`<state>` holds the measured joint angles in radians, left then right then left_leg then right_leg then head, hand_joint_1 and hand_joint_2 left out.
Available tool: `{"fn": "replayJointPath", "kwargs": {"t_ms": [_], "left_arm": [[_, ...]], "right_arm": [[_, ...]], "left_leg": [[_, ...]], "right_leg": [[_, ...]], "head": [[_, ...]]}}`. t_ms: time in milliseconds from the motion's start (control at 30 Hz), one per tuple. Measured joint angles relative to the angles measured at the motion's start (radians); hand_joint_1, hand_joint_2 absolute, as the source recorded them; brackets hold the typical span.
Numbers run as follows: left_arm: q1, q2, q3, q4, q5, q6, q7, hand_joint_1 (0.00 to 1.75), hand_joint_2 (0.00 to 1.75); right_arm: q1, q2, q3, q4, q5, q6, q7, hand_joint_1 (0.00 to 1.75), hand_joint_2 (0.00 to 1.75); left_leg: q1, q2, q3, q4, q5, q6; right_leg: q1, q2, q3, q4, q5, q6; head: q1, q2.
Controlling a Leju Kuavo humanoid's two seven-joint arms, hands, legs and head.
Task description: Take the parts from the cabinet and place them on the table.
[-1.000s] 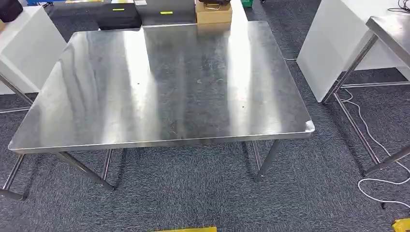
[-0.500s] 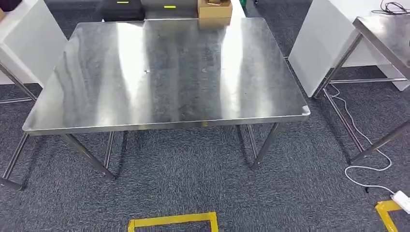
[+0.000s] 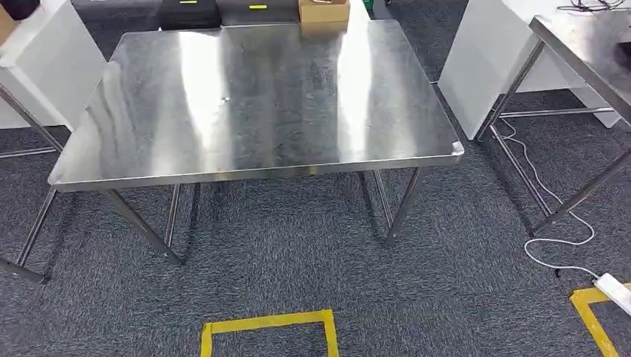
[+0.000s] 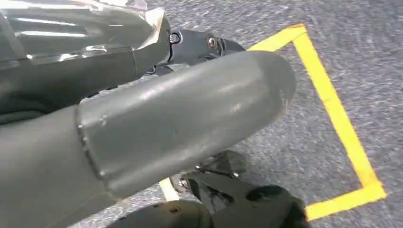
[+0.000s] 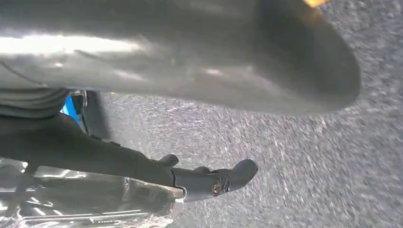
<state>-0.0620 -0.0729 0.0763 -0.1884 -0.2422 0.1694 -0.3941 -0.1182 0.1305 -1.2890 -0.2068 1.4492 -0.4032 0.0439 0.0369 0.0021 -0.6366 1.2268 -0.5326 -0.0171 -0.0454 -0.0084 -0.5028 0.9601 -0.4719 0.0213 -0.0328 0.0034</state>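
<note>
A bare stainless steel table stands ahead of me on grey carpet in the head view, with no parts on it. My left hand hangs over the carpet beside a yellow tape square. Its thick grey thumb lies apart from the dark fingers, and nothing is between them. My right hand also hangs above the carpet, thumb apart from its dark fingers, holding nothing. Shiny clear wrap covers the base of the fingers on both hands.
A cardboard box and black cases sit beyond the table's far edge. White units stand at left and right. A second steel table is at right, with a white cable and power strip below. Yellow floor tape lies close.
The whole head picture has shifted: the camera has backed away from the table, which now looks smaller and higher. The yellow tape square and the power strip have come into view.
</note>
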Motion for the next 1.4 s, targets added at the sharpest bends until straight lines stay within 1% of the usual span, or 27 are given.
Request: {"fn": "replayJointPath", "kwargs": {"t_ms": [67, 100, 133, 167, 200, 267, 333, 367, 467, 533, 600, 633, 667, 700, 800, 833, 867, 900, 967, 1000, 1033, 1100, 1167, 1200, 1233, 1333, 1400], "left_arm": [[-0.001, -0.001, 0.000, 0.000, 0.001, 0.000, 0.000, 0.00, 0.00], [-0.002, -0.004, 0.000, 0.000, 0.001, 0.000, 0.000, 0.00, 0.00], [-0.001, -0.003, 0.000, 0.000, 0.002, 0.000, 0.000, 0.00, 0.00], [-0.001, -0.003, 0.000, 0.000, 0.002, 0.001, 0.000, 0.00, 0.00], [0.000, -0.003, 0.001, 0.000, 0.002, 0.001, 0.000, 0.00, 0.00], [0.000, -0.003, 0.001, 0.000, 0.002, 0.002, 0.000, 0.00, 0.00], [-0.001, -0.004, 0.002, 0.000, 0.003, 0.003, -0.001, 0.00, 0.00], [-0.001, -0.003, 0.007, 0.000, 0.007, 0.004, -0.001, 0.00, 0.00], [0.001, -0.005, 0.011, 0.000, 0.009, 0.006, -0.001, 0.00, 0.00], [0.001, -0.007, 0.013, 0.000, 0.010, 0.008, -0.001, 0.00, 0.00], [0.001, -0.009, 0.014, 0.000, 0.010, 0.009, -0.002, 0.00, 0.00], [0.001, -0.009, 0.015, 0.000, 0.010, 0.010, -0.002, 0.00, 0.00], [0.002, -0.015, 0.015, 0.000, 0.011, 0.010, -0.003, 0.00, 0.00], [0.003, -0.015, 0.016, 0.000, 0.011, 0.010, -0.003, 0.00, 0.00], [0.003, -0.016, 0.018, 0.000, 0.011, 0.011, -0.004, 0.00, 0.00], [0.003, -0.016, 0.019, 0.000, 0.012, 0.011, -0.005, 0.00, 0.00], [0.004, -0.015, 0.021, 0.000, 0.012, 0.013, -0.005, 0.00, 0.00], [0.007, -0.015, 0.023, 0.000, 0.012, 0.012, -0.005, 0.00, 0.00], [0.008, -0.013, 0.026, 0.000, 0.013, 0.013, -0.006, 0.00, 0.00], [0.009, -0.011, 0.027, 0.000, 0.013, 0.013, -0.006, 0.00, 0.00], [0.010, -0.010, 0.028, 0.000, 0.013, 0.013, -0.007, 0.00, 0.00], [0.011, -0.008, 0.031, 0.000, 0.013, 0.013, -0.011, 0.00, 0.00], [0.011, -0.007, 0.034, 0.000, 0.013, 0.013, -0.015, 0.00, 0.00], [0.010, -0.010, 0.035, 0.001, 0.013, 0.012, -0.016, 0.00, 0.00], [0.011, -0.010, 0.035, 0.001, 0.013, 0.012, -0.019, 0.00, 0.00], [0.013, -0.008, 0.037, 0.001, 0.013, 0.012, -0.019, 0.00, 0.00], [0.011, -0.008, 0.039, 0.001, 0.013, 0.012, -0.020, 0.00, 0.00]], "right_arm": [[-0.002, 0.000, 0.001, 0.000, 0.002, 0.008, 0.001, 0.00, 0.00], [-0.002, -0.005, 0.002, -0.001, 0.002, 0.012, 0.000, 0.00, 0.00], [-0.004, -0.001, 0.003, 0.000, 0.002, 0.017, 0.001, 0.00, 0.00], [-0.006, -0.001, 0.005, 0.000, 0.003, 0.018, 0.001, 0.00, 0.00], [-0.006, -0.001, 0.006, 0.000, 0.005, 0.020, 0.000, 0.00, 0.00], [-0.001, -0.001, 0.006, 0.000, 0.006, 0.020, 0.000, 0.00, 0.00], [-0.002, -0.004, 0.008, 0.000, 0.010, 0.022, -0.002, 0.00, 0.00], [-0.002, -0.003, 0.010, 0.000, 0.012, 0.024, -0.004, 0.00, 0.00], [-0.001, -0.005, 0.015, 0.000, 0.013, 0.024, -0.009, 0.00, 0.00], [0.000, -0.006, 0.016, 0.000, 0.013, 0.024, -0.012, 0.00, 0.00], [0.000, -0.008, 0.018, 0.000, 0.013, 0.024, -0.014, 0.00, 0.00], [-0.002, -0.008, 0.019, 0.000, 0.013, 0.024, -0.017, 0.00, 0.00], [-0.003, -0.016, 0.022, -0.002, 0.012, 0.023, -0.021, 0.00, 0.00], [-0.005, -0.014, 0.024, -0.002, 0.011, 0.022, -0.027, 0.00, 0.00], [-0.004, -0.014, 0.026, -0.002, 0.011, 0.022, -0.041, 0.00, 0.00], [-0.003, -0.013, 0.026, -0.002, 0.010, 0.022, -0.047, 0.00, 0.00], [-0.005, -0.010, 0.026, -0.002, 0.008, 0.025, -0.054, 0.00, 0.00], [-0.004, -0.010, 0.026, -0.002, 0.007, 0.026, -0.056, 0.00, 0.00], [-0.001, -0.009, 0.027, -0.002, 0.006, 0.030, -0.058, 0.00, 0.00], [-0.001, -0.008, 0.027, -0.002, 0.005, 0.037, -0.061, 0.00, 0.00], [0.000, -0.008, 0.027, -0.001, 0.006, 0.042, -0.062, 0.00, 0.00], [0.002, -0.006, 0.031, -0.001, 0.016, 0.052, -0.075, 0.00, 0.00], [0.001, -0.006, 0.038, -0.001, 0.020, 0.058, -0.084, 0.00, 0.00], [0.001, -0.012, 0.040, -0.002, 0.020, 0.058, -0.088, 0.00, 0.00], [-0.002, -0.008, 0.041, -0.001, 0.020, 0.058, -0.088, 0.00, 0.00], [0.001, -0.009, 0.047, -0.001, 0.020, 0.058, -0.090, 0.00, 0.00], [0.001, -0.010, 0.050, -0.001, 0.020, 0.058, -0.090, 0.00, 0.00]], "left_leg": [[0.019, -0.002, 0.130, -0.190, 0.042, -0.021], [0.008, -0.016, 0.153, -0.225, 0.014, -0.025], [0.007, -0.018, 0.139, -0.218, 0.024, -0.009], [0.005, -0.017, 0.131, -0.222, 0.019, -0.005], [-0.005, -0.017, 0.124, -0.214, 0.022, 0.010], [-0.009, -0.014, 0.116, -0.221, 0.034, 0.035], [-0.012, -0.007, 0.097, -0.223, 0.048, 0.057], [-0.018, -0.004, 0.082, -0.223, 0.059, 0.072], [-0.035, 0.002, 0.055, -0.221, 0.079, 0.084], [-0.050, 0.003, 0.039, -0.221, 0.093, 0.089], [-0.063, 0.002, 0.026, -0.221, 0.105, 0.094], [-0.065, 0.002, 0.023, -0.221, 0.110, 0.095], [-0.064, 0.003, 0.022, -0.220, 0.115, 0.095], [-0.069, 0.003, 0.021, -0.220, 0.121, 0.090], [-0.061, 0.009, 0.022, -0.225, 0.135, 0.076], [-0.065, 0.008, 0.017, -0.223, 0.139, 0.069], [-0.061, 0.001, 0.007, -0.205, 0.112, 0.059], [-0.058, -0.002, -0.008, -0.161, 0.054, 0.050], [-0.043, -0.004, -0.054, -0.009, -0.053, 0.033], [-0.035, -0.004, -0.075, 0.063, -0.079, 0.025], [-0.027, -0.004, -0.076, 0.091, -0.078, 0.017], [-0.011, -0.003, -0.009, 0.010, -0.021, -0.001], [0.007, 0.000, 0.105, -0.171, 0.046, -0.022], [0.004, -0.007, 0.129, -0.205, 0.018, -0.032], [0.001, -0.009, 0.118, -0.205, 0.028, -0.014], [-0.009, -0.008, 0.105, -0.205, 0.027, 0.012], [-0.010, -0.006, 0.098, -0.211, 0.038, 0.038]], "right_leg": [[-0.007, 0.002, -0.017, 0.020, 0.005, 0.011], [-0.005, 0.005, -0.036, 0.025, 0.008, 0.021], [0.004, 0.006, -0.037, 0.026, 0.014, 0.031], [0.008, 0.006, -0.038, 0.028, 0.019, 0.038], [0.008, 0.008, -0.043, 0.021, 0.029, 0.053], [-0.001, 0.008, -0.057, 0.018, 0.033, 0.065], [-0.003, 0.007, -0.084, 0.076, -0.019, 0.049], [0.000, 0.007, -0.125, 0.176, -0.082, 0.036], [0.012, 0.008, -0.178, 0.349, -0.152, 0.034], [0.026, 0.008, -0.140, 0.323, -0.133, 0.036], [0.042, 0.008, -0.043, 0.181, -0.087, 0.026], [0.053, 0.008, 0.008, 0.103, -0.075, 0.012], [0.067, 0.005, 0.062, 0.020, -0.086, -0.015], [0.072, -0.004, 0.076, 0.005, -0.078, -0.020], [0.074, -0.002, 0.056, -0.006, -0.064, -0.032], [0.057, -0.002, 0.058, -0.018, -0.050, -0.042], [0.050, -0.004, 0.052, -0.021, -0.039, -0.041], [0.046, -0.003, 0.043, -0.021, -0.032, -0.050], [0.043, -0.003, 0.027, -0.020, -0.019, -0.047], [0.039, -0.004, 0.018, -0.019, -0.013, -0.042], [0.035, -0.004, 0.014, -0.017, -0.008, -0.035], [0.022, -0.003, 0.006, -0.009, -0.002, -0.023], [0.014, -0.003, -0.003, 0.010, -0.006, -0.016], [0.018, -0.002, -0.020, 0.019, -0.006, -0.005], [0.025, -0.002, -0.028, 0.029, -0.004, 0.004], [0.032, 0.001, -0.037, 0.032, 0.006, 0.021], [0.023, 0.002, -0.065, 0.076, -0.029, 0.021]], "head": [[-0.002, 0.000], [-0.012, 0.000], [-0.010, 0.000], [-0.006, 0.000], [-0.006, 0.000], [-0.008, 0.000], [-0.003, 0.000], [0.003, 0.000], [0.005, 0.000], [0.004, 0.000], [0.003, 0.000], [0.004, 0.000], [0.002, 0.000], [0.001, 0.000], [0.006, 0.000], [0.006, 0.000], [0.006, 0.000], [0.005, 0.000], [0.006, 0.000], [0.005, 0.000], [0.005, 0.000], [0.005, 0.000], [0.004, 0.000], [0.000, 0.000], [-0.003, 0.000], [-0.001, 0.000], [0.001, 0.000]]}}
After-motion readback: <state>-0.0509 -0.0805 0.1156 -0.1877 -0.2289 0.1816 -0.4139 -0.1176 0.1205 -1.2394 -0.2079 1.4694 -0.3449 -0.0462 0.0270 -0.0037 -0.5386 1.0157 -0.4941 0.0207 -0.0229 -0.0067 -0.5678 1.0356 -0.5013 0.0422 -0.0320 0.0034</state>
